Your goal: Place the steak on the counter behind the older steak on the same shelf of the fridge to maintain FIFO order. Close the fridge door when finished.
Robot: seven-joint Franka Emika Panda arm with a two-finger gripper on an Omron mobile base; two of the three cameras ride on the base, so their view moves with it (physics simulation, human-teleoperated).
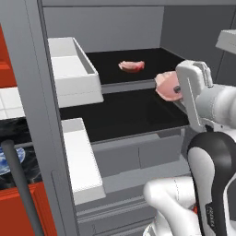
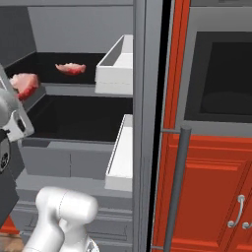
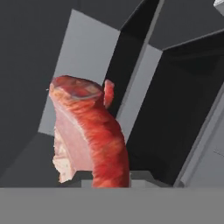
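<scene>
Holding: my gripper has its jaws clenched on the steak, which rides upright on its edge between them, red rim outward in the hand view.
Steak position: at the front right edge of the fridge opening, about level with the lip of the shelf, not yet over it.
Older steak: the older steak lies flat on that shelf, ahead of my jaws and off to their left, well apart from what I carry. From the right base view it sits mid-shelf with bare black shelf showing behind it.
Step in hand: as I judge it, carrying the steak in and past the older one to the back of the shelf.
How to do it well: I should go in high enough that the hanging lower edge of the meat clears the shelf lip, then pass above or beside the older steak without brushing it, since a nudge would push it back and spoil the order.
Release: I should lower until the meat rests on the shelf, clearly behind the older steak, before I let go.
Watch: the white door bin to the left of my jaws.
Left to do: placement, withdrawal, closing the door.
</scene>
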